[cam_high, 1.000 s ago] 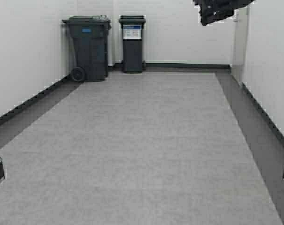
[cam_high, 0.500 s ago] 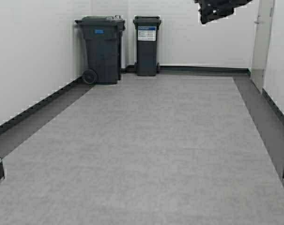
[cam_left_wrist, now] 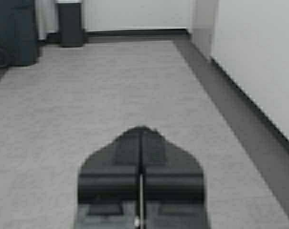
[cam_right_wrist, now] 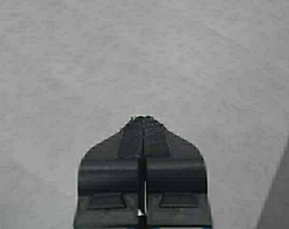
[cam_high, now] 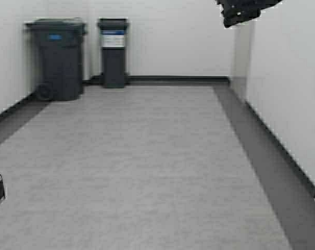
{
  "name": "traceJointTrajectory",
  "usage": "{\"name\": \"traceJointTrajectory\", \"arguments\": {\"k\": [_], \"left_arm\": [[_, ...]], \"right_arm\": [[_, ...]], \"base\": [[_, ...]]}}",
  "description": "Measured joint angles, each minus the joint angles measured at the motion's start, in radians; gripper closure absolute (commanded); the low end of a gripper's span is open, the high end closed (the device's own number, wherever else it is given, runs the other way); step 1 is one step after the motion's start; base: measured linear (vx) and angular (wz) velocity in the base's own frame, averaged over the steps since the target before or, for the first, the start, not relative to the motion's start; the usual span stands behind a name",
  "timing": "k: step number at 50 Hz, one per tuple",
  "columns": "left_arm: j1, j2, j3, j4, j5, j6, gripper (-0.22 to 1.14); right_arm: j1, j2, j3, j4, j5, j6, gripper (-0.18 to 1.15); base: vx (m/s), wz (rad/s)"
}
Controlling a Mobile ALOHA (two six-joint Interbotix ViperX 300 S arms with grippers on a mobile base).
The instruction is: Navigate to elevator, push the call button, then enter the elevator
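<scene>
At the far left of the corridor a large wheeled bin point(cam_high: 55, 58) stands against the left wall, and just beside it to the right a narrower bin point(cam_high: 113, 52) with a pale label stands against the end wall. Grey carpet point(cam_high: 136, 166) fills the middle, edged by a dark border strip point(cam_high: 261, 140) along the right wall. Neither the elevator nor the call button shows in any view. The left gripper point(cam_left_wrist: 141, 131) hangs low over the carpet, pointing down the corridor, its fingers pressed together on nothing. The right gripper point(cam_right_wrist: 143, 119) points down at bare carpet, likewise closed and empty.
</scene>
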Motion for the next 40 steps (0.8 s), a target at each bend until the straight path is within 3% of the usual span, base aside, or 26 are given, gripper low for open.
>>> {"name": "traceJointTrajectory", "arguments": {"k": [40], "left_arm": [[0.003,0.041,0.005,0.002,-0.031,0.006,0.89]], "right_arm": [[0.017,0.043,0.006,0.0,-0.005,0.005,0.91]], "base": [[0.48,-0.4]]}}
